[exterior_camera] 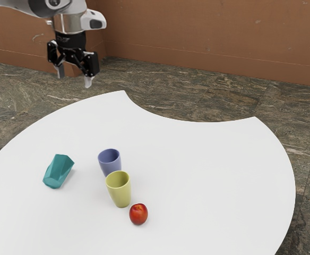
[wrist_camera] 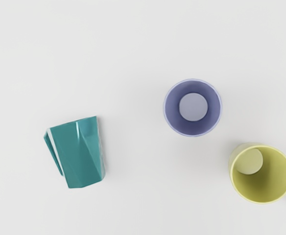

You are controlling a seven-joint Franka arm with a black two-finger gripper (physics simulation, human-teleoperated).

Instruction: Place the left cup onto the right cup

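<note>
A blue-violet cup (exterior_camera: 109, 161) stands upright on the white table (exterior_camera: 208, 175), mouth up. Just in front of it, nearer the camera, stands a yellow-green cup (exterior_camera: 118, 188), also upright. From above, the blue-violet cup (wrist_camera: 192, 107) and the yellow-green cup (wrist_camera: 260, 172) are both empty and stand apart. My gripper (exterior_camera: 73, 78) hangs high above the table, open with nothing between its fingers.
A teal faceted mug (exterior_camera: 58, 171) lies tipped on the table at the exterior view's left of the cups, also seen from above (wrist_camera: 79, 153). A red apple (exterior_camera: 138, 213) sits just in front of the yellow-green cup. A brown wall runs behind.
</note>
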